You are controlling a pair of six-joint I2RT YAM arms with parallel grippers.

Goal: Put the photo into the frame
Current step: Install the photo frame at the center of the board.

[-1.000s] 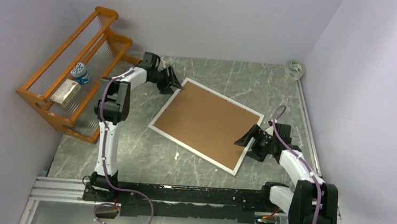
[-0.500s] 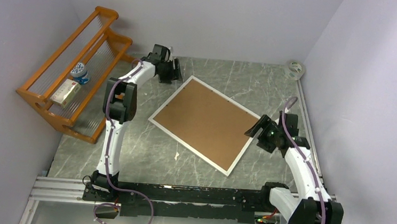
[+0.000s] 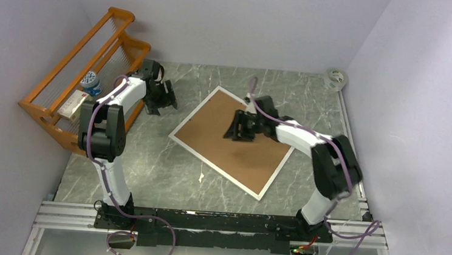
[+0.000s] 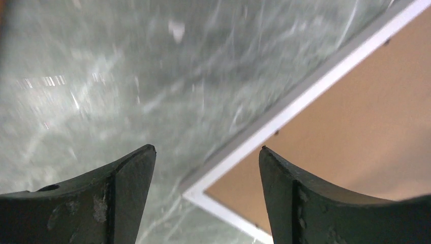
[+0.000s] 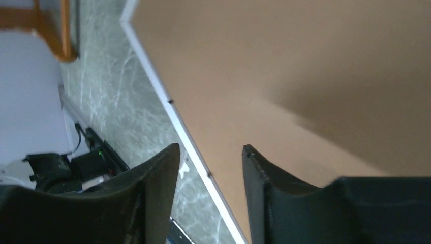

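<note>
The frame [image 3: 234, 145] lies flat on the marble table with its brown hardboard back up and a thin white rim around it. The photo is out of view. My right gripper [image 3: 232, 133] hovers over the middle of the brown back, open, nothing between its fingers; in the right wrist view the gripper [image 5: 210, 148] looks down on the frame [image 5: 264, 66] and its white near edge. My left gripper [image 3: 163, 107] stands open just left of the frame's far-left side. In the left wrist view the gripper [image 4: 206, 150] brackets a corner of the frame [image 4: 305, 96] without touching it.
An orange wooden rack [image 3: 112, 30] stands along the left wall with a small box [image 3: 73, 104] and a round jar [image 3: 91, 83] on it. A tape roll [image 3: 336, 79] sits in the far right corner. A white scrap [image 3: 201, 177] lies near the frame's front edge.
My right arm swung from the frame's right edge to above its middle, its jaws narrowing. My left gripper drew back left from the frame's far corner and opened wider. The frame turned slightly.
</note>
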